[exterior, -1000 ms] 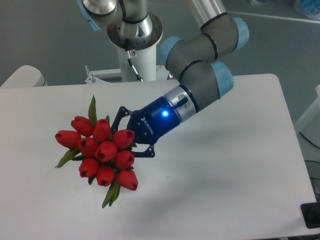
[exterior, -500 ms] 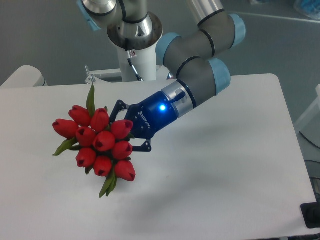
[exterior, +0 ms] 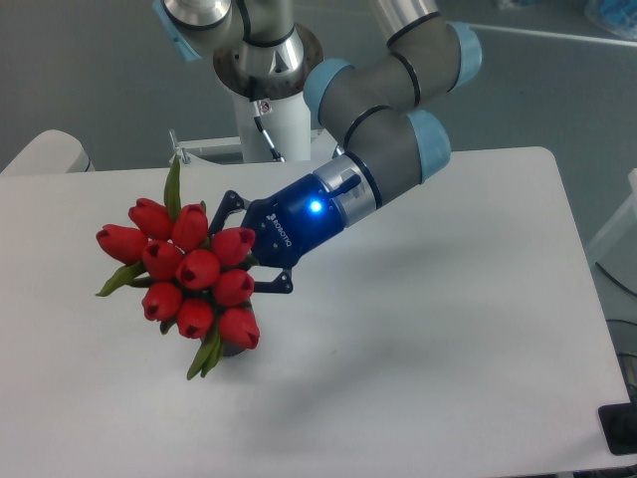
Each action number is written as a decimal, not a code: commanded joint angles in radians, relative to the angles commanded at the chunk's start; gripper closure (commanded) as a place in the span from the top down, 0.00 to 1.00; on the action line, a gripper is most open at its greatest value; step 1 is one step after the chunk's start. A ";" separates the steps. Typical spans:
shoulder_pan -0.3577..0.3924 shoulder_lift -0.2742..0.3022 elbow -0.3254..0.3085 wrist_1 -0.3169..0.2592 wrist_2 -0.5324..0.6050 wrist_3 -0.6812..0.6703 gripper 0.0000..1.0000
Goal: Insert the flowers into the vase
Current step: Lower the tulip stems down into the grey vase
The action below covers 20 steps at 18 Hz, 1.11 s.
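Note:
The flowers [exterior: 185, 269], a bunch of red tulips with closed buds and green leaves, hang above the left half of the white table [exterior: 448, 349], with the buds facing the camera. My gripper [exterior: 245, 255], dark blue with a lit blue light, comes in from the right and is shut on the stems behind the buds. The stems themselves are hidden. A small dark sliver [exterior: 232, 350] shows just under the lowest bud, which looks like the vase. The rest of it is hidden behind the bunch.
The arm's white base column [exterior: 269, 110] stands at the table's back edge. A white rounded object [exterior: 45, 154] sits past the back left corner. A dark object [exterior: 619, 428] is at the front right edge.
My gripper and the flowers have moved left and slightly up across the frames. The dark sliver under the bunch has come into view.

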 joint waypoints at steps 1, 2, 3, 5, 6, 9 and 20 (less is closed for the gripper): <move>0.000 0.000 -0.008 0.000 0.000 0.012 0.19; 0.002 0.000 -0.015 0.002 0.000 0.023 0.19; 0.002 0.000 -0.022 0.002 0.000 0.037 0.19; 0.000 0.000 -0.035 0.003 0.000 0.072 0.19; 0.000 -0.002 -0.048 0.003 0.000 0.097 0.19; 0.002 -0.002 -0.087 0.003 0.000 0.172 0.19; 0.017 -0.003 -0.190 0.005 0.005 0.342 0.23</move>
